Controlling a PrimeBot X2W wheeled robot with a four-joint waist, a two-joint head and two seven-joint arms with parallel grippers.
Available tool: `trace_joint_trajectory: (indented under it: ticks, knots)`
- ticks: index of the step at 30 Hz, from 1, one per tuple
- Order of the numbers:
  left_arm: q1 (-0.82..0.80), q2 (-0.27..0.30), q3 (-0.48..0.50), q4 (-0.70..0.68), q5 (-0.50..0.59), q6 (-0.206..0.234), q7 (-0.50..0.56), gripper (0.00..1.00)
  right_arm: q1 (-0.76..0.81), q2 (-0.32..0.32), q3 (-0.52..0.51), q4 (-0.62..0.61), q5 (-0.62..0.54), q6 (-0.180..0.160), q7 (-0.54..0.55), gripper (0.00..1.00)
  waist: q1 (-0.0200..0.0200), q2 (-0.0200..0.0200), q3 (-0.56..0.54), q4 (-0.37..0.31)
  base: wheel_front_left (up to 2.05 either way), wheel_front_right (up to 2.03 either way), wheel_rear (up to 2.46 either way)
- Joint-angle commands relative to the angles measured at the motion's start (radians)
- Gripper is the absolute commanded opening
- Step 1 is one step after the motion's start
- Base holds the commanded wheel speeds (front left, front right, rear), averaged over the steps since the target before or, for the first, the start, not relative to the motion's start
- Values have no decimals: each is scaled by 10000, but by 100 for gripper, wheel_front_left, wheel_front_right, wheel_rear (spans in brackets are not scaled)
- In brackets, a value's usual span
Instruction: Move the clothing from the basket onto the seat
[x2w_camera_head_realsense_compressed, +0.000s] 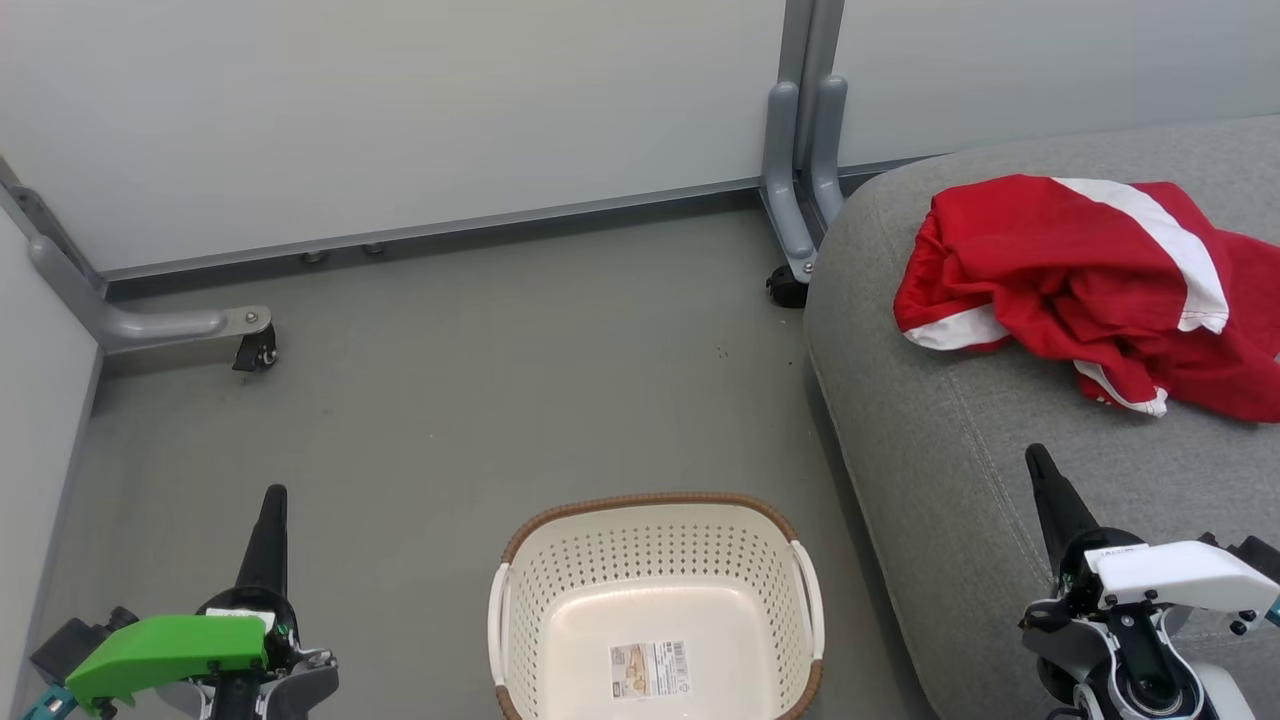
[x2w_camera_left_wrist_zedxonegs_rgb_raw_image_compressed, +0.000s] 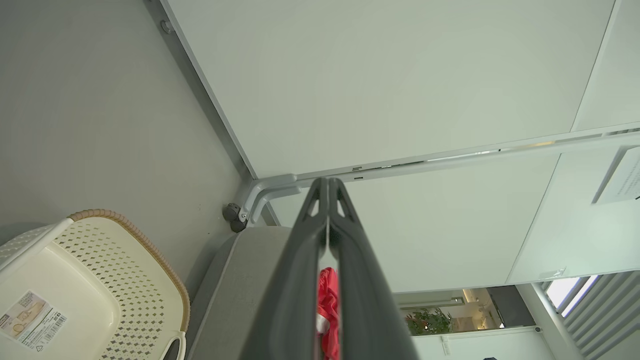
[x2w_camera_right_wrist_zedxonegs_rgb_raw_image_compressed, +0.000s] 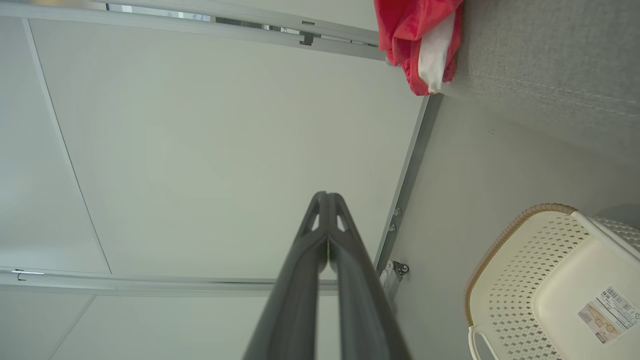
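Both our left gripper (x2w_camera_head_realsense_compressed: 270, 520) and right gripper (x2w_camera_head_realsense_compressed: 1045, 490) sit pinched closed, holding nothing. With the cream perforated plastic basket (x2w_camera_head_realsense_compressed: 650, 500) bare and the red white-striped clothing (x2w_camera_head_realsense_compressed: 1060, 270) on the grey fabric seat (x2w_camera_head_realsense_compressed: 930, 450), we'd withdraw without snagging cloth.

Clothing (x2w_camera_head_realsense_compressed: 1080, 290) was red w/ broad white stripe & white trim. Basket (x2w_camera_head_realsense_compressed: 655, 560) was cream-white, dotted w/ rows of small holes; rim (x2w_camera_head_realsense_compressed: 650, 498) brown, woven-look; handles (x2w_camera_head_realsense_compressed: 808, 590) white; label (x2w_camera_head_realsense_compressed: 650, 668) white/tan w/ barcode. Seat (x2w_camera_head_realsense_compressed: 950, 480) was plain grey fabric. Floor (x2w_camera_head_realsense_compressed: 450, 400) dull grey-green, wall panels (x2w_camera_head_realsense_compressed: 400, 100) pale grey. Left gripper (x2w_camera_head_realsense_compressed: 272, 500) was black w/ green cover (x2w_camera_head_realsense_compressed: 165, 650); right gripper (x2w_camera_head_realsense_compressed: 1035, 458) black w/ white cover (x2w_camera_head_realsense_compressed: 1180, 575).
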Motion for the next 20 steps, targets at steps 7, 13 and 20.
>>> trace_joint_trajectory:
  ticks: [7, 13, 20]
  knots:
    - [-358, 38, 141, 55, -644, -77, 200, 0, -261, -3, -111, 58, 650, 5, 198, 0, 0, 0, 75, -19, 0, 0, 0]
    - [-481, 27, 191, 109, -1064, -86, 318, 0, -348, 7, -171, 108, 1077, 4, 326, 0, 0, 0, 137, -34, 0, 0, 0]
    - [-605, 17, 263, 159, -1511, -93, 452, 0, -462, 19, -238, 155, 1550, 4, 463, 0, 0, 0, 209, -51, 0, 0, 0]
